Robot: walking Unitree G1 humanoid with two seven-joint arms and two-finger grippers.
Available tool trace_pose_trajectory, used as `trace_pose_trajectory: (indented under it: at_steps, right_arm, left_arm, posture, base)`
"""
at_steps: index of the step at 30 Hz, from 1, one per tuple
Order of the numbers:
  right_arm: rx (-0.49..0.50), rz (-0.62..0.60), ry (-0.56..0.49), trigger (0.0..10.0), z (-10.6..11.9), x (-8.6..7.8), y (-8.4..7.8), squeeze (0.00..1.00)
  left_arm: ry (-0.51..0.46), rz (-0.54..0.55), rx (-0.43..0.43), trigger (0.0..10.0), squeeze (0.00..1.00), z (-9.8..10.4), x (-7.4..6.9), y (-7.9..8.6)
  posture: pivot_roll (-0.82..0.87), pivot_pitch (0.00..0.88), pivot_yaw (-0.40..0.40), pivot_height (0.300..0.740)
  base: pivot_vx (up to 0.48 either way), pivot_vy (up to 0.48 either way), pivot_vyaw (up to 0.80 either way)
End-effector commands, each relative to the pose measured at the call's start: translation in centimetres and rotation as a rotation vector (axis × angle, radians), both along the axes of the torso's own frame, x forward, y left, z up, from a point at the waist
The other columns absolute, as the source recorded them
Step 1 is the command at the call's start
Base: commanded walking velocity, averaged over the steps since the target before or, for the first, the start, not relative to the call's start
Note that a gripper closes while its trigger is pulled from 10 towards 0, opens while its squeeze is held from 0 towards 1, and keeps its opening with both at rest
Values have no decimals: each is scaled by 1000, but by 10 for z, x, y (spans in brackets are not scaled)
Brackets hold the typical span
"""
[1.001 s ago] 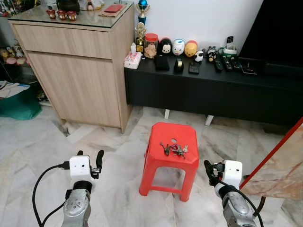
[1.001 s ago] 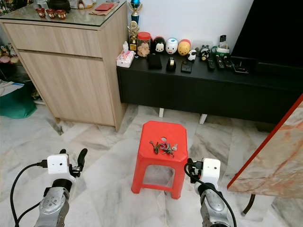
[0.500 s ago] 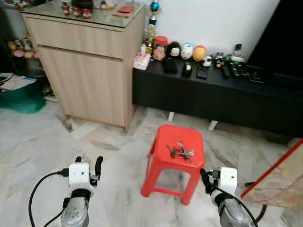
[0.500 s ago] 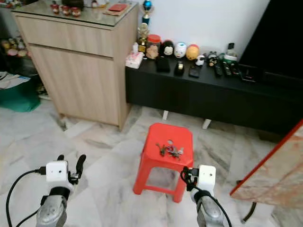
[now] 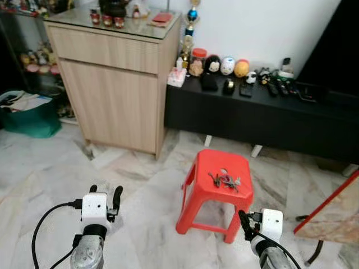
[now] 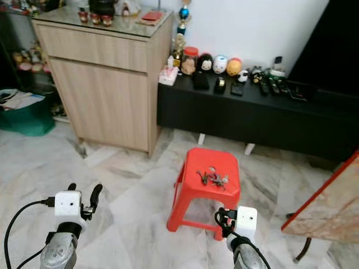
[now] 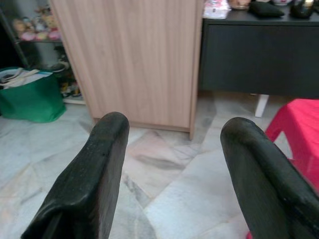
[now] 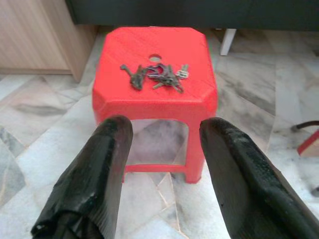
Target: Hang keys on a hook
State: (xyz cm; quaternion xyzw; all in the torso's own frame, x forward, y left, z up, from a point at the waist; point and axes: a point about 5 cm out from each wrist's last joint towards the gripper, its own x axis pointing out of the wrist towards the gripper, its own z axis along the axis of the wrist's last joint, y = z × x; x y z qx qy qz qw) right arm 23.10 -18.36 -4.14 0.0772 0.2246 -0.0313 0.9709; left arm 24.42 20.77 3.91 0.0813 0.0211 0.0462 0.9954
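A bunch of keys [image 5: 224, 180] lies on top of a red plastic stool [image 5: 216, 203], beside the round hole in its seat. In the right wrist view the keys [image 8: 154, 76] lie ahead of and beyond my open right gripper [image 8: 162, 164], with nothing between its fingers. The right gripper [image 5: 245, 219] hangs low, in front of the stool's right leg. My left gripper [image 5: 105, 194] is open and empty over the marble floor, well to the left of the stool. The left wrist view has the stool's edge [image 7: 299, 134] at one side.
A tall wooden cabinet [image 5: 112, 84] stands at the back left. Next to it a low black console [image 5: 263, 117] carries toys, jars and remotes. A green bag [image 5: 25, 115] sits at the far left. A red-edged marble slab [image 5: 336, 213] leans at the right.
The whole view has shifted: the stool and furniture now sit further right and a little lower in the picture. The keys lie as before and both grippers stay open.
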Motion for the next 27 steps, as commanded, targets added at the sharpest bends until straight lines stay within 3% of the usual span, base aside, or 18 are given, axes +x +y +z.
trace_pose_trajectory:
  at_steps: [1, 13, 15, 16, 17, 27]
  right_arm:
    - [-2, -45, -20, 10000, 4, 4, -5, 0]
    - [14, -53, -9, 10000, 3, 5, -1, 0]
    - [16, -55, -11, 10000, 6, 11, -2, 0]
    - [16, -57, -11, 10000, 15, 26, -3, 0]
    - [15, -57, -8, 10000, 17, 29, -4, 0]
    - [16, -51, -36, 10000, 21, 34, 0, 0]
  left_arm:
    - [-19, -47, -5, 10000, 0, 7, 8, -11]
    - [-20, -55, -23, 10000, 0, 11, 7, -17]
    - [-17, -58, -26, 10000, 0, 11, 6, -18]
    - [-14, -62, -29, 10000, 0, 10, 5, -20]
    - [-14, -63, -30, 10000, 0, 10, 4, -21]
    - [-25, -69, -41, 10000, 0, 13, 8, -26]
  posture:
    - [74, 0, -91, 740]
    - [93, 0, -81, 740]
    - [93, 0, -82, 740]
    - [96, 0, -90, 740]
    - [98, 0, -92, 740]
    - [88, 0, -95, 740]
  base:
    - [0, 0, 0]
    - [0, 0, 0]
    - [0, 300, 0]
    - [0, 405, 0]
    - [0, 405, 0]
    - [0, 406, 0]
